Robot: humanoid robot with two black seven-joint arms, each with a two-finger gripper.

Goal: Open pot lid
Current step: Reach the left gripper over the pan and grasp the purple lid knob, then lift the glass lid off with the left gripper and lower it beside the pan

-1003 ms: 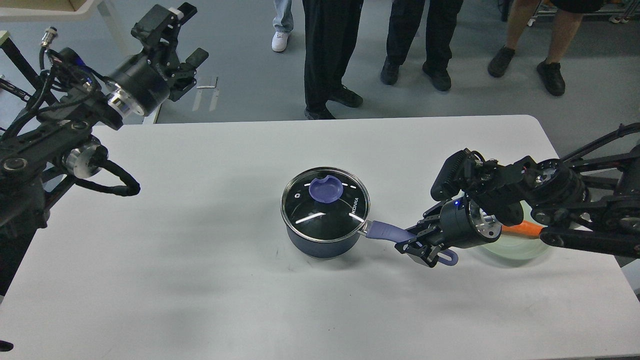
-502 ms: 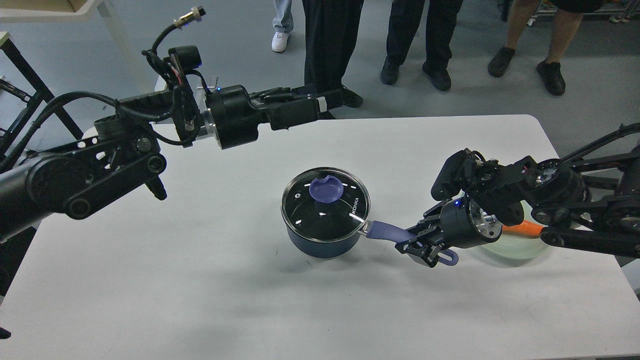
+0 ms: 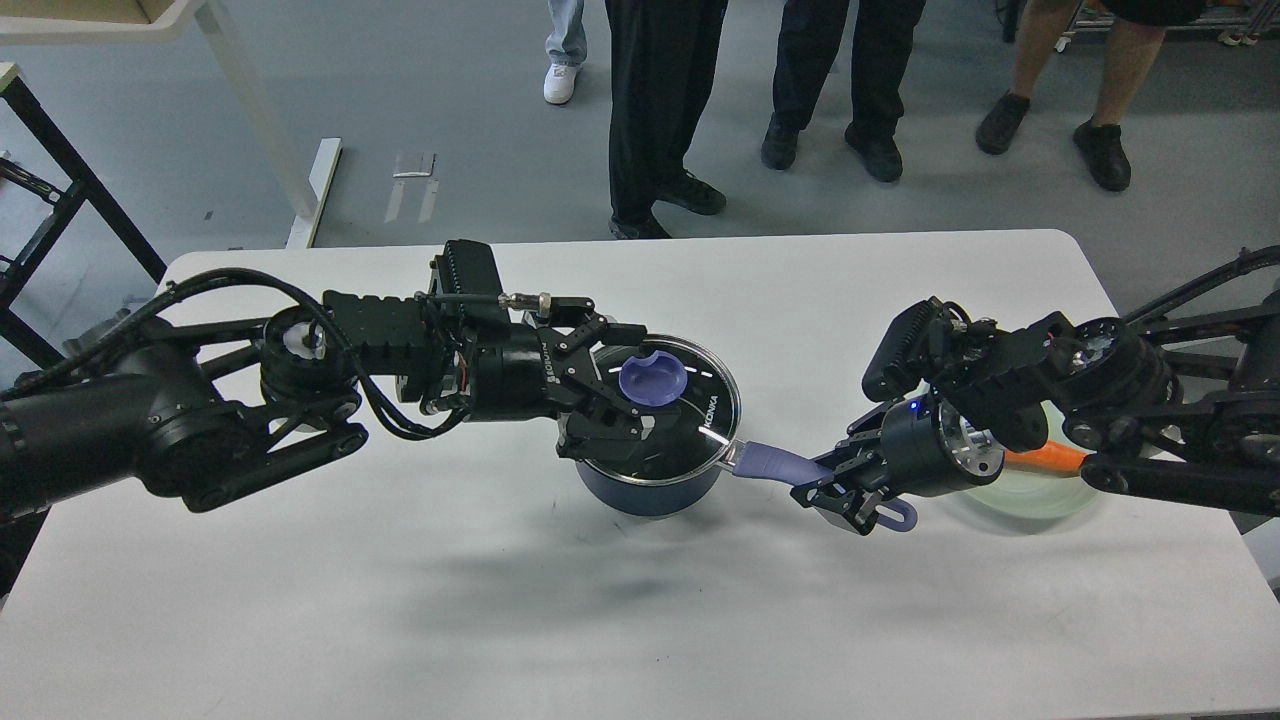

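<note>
A dark blue pot [image 3: 645, 492] stands mid-table with a glass lid [image 3: 692, 425] on it. The lid has a purple knob [image 3: 653, 380]. My left gripper [image 3: 626, 384] is open over the lid's left half, its fingers [image 3: 622, 334] spread just left of the knob, not closed on it. My right gripper [image 3: 836, 490] is shut on the pot's purple handle [image 3: 772, 463], which points right.
A clear plate [image 3: 1030, 497] with an orange carrot [image 3: 1045, 460] lies under my right arm at the right. Several people stand beyond the white table's [image 3: 400, 600] far edge. A desk leg stands at the far left.
My left arm has swung down from high at the far left onto the pot, bringing its open gripper beside the lid knob. The right gripper and pot have not moved.
</note>
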